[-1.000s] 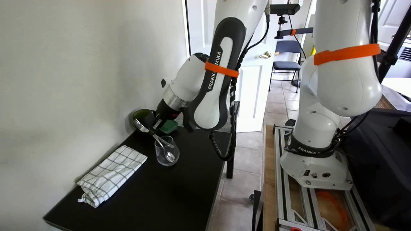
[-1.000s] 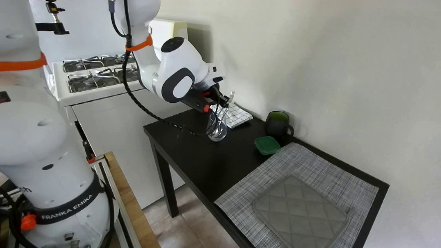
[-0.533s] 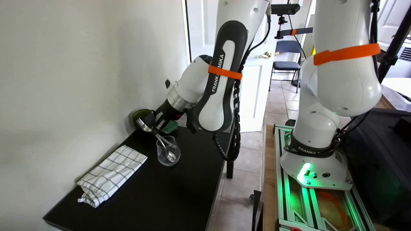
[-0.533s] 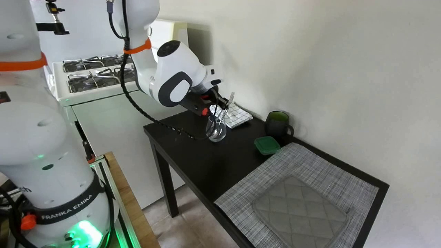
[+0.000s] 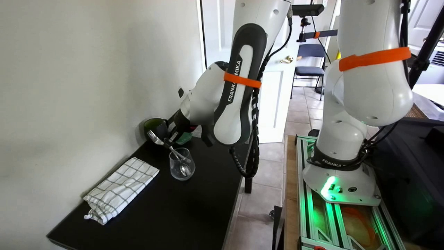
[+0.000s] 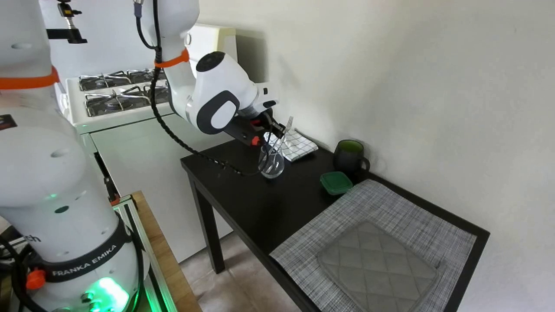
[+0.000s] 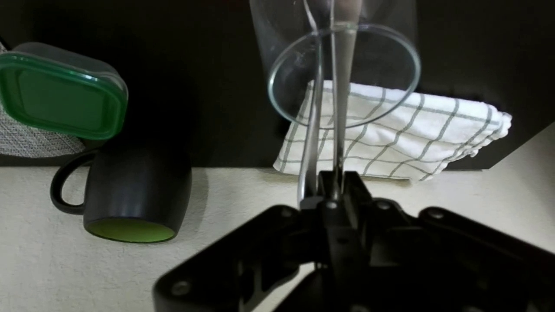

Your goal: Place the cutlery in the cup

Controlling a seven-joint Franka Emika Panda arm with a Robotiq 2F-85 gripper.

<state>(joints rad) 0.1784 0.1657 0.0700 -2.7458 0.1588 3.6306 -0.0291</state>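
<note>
My hand (image 7: 336, 186) gripped the cutlery (image 7: 342, 73), its lower ends inside the glass (image 5: 177, 168); I judged this the placing step, the next move calling for easing down, then letting go

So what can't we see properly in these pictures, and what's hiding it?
Bottom of the glass: wrist view, cut off by the top edge.
Prongs of the fork: wrist view, hidden by the gripper.
Inside of the green-lidded box: wrist view, covered by its lid.
Part of the arm: in an exterior view, smeared by grey blur.
</note>
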